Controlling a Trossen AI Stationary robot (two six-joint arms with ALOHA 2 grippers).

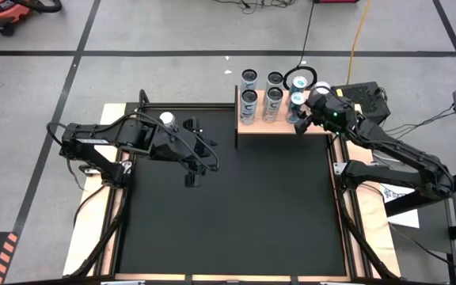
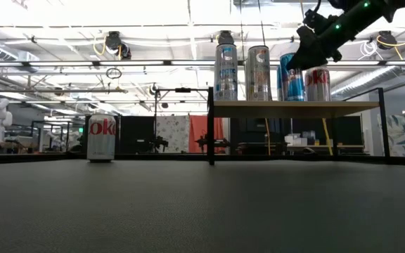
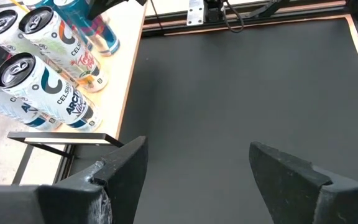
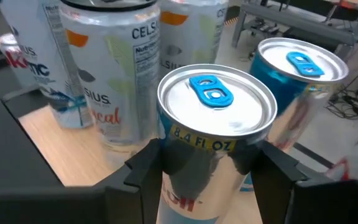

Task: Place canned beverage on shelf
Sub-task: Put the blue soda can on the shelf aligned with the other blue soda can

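Cans fill most of the shelf (image 1: 283,127) already. My right pincer (image 4: 210,163) is clamped around a slim silver can with a blue tab (image 4: 215,124), whose base seems to be on the shelf's near edge, just beside another blue-topped can (image 4: 300,68). Four tall cans (image 1: 261,93) stand behind. Left to do: let go and back off (probably). My left pincer (image 3: 197,171) waits wide open over the black mat (image 1: 228,206); a red-lettered can (image 2: 101,138) is off the shelf.

gripper (image 4: 213,168) clasping silver can (image 4: 215,124) — shelf (image 4: 55,134) below; taller cans (image 4: 114,68) behind
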